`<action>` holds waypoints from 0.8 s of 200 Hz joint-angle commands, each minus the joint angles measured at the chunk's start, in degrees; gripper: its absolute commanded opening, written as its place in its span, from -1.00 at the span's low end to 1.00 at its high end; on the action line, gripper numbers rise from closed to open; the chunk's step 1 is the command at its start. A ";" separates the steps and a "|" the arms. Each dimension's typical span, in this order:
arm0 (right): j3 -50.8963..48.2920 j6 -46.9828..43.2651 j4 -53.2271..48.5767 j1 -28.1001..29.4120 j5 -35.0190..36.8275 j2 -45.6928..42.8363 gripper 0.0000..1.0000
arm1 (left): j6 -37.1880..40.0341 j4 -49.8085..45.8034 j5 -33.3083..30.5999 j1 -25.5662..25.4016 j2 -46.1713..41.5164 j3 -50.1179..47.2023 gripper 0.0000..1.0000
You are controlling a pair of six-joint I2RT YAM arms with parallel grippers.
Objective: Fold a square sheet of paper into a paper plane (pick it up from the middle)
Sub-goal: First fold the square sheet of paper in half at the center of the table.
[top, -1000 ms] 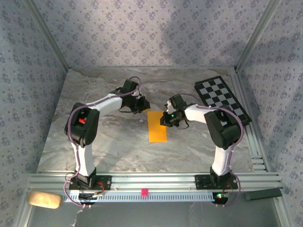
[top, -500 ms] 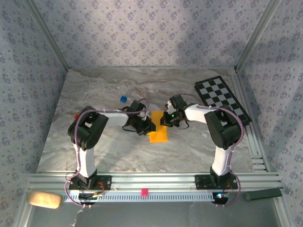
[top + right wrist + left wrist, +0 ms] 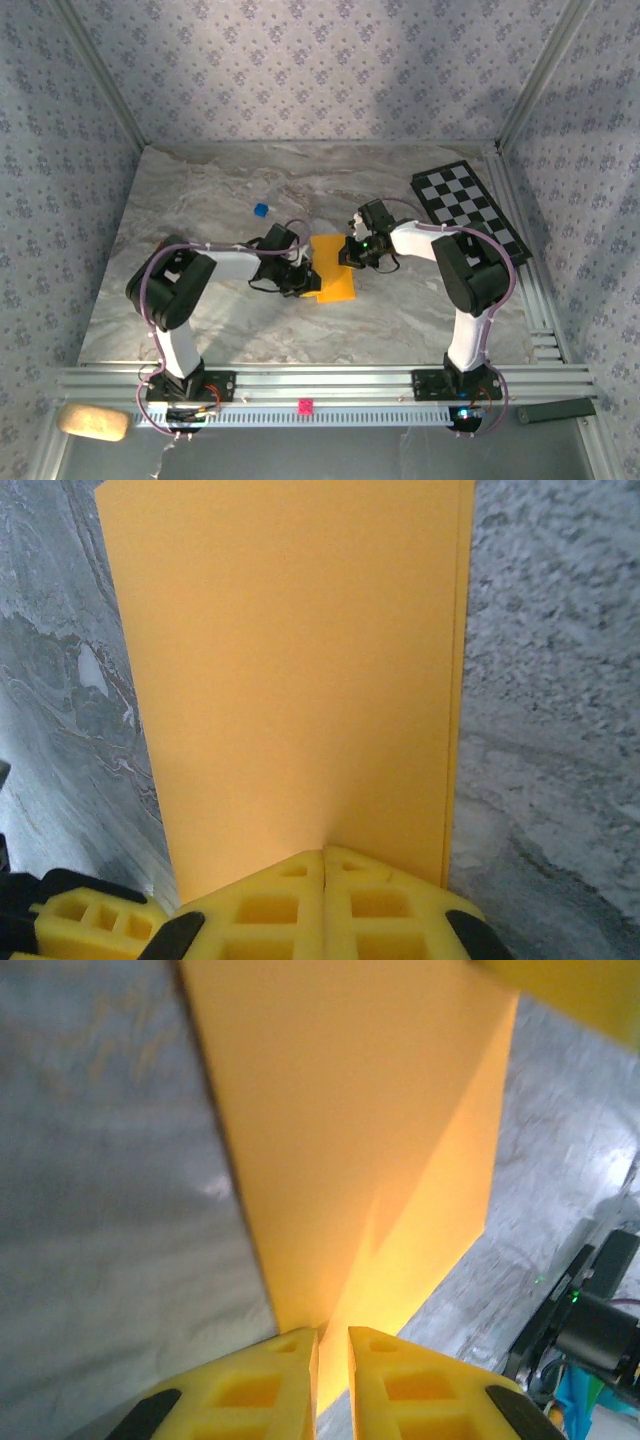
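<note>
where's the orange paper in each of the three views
top external: orange paper mid-picture, between left end effector and right end effector.
left wrist: orange paper across the upper middle, tapering toward yellow fingers.
right wrist: orange paper up the middle, above yellow fingers.
shared landmark: grey marble table around it.

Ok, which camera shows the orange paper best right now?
Right wrist: the orange paper lies sharp and flat, its doubled edge plain along the right side, the right claw shut at its near edge. Top external gives the outline, small and partly covered by both claws. Left wrist shows a blurred raised fold running into the left claw.
</note>
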 commanded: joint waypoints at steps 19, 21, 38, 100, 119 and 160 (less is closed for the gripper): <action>-3.96 -0.19 -9.47 0.26 5.90 2.81 -1.00 | 2.48 -6.36 -3.46 -0.44 -7.33 -0.79 -0.68; -3.95 -0.28 -9.32 0.32 5.67 2.77 -1.00 | 2.28 -6.29 -3.69 -0.45 -7.71 -0.76 -0.68; -2.90 -1.74 -8.68 1.47 4.28 2.45 -1.00 | 1.40 -6.13 -5.83 0.26 -9.81 0.31 -0.68; -0.75 3.69 -5.20 2.42 -1.64 -3.04 -1.00 | -2.52 -3.02 -4.25 9.19 -8.15 5.84 -0.68; -0.59 6.43 -3.72 2.54 -1.60 -7.31 -0.93 | -1.55 -4.16 -2.65 10.13 -5.48 10.33 -0.68; -4.56 9.23 -6.50 2.66 10.87 -19.19 -0.50 | -0.99 -4.44 -1.40 10.13 1.10 17.10 -0.68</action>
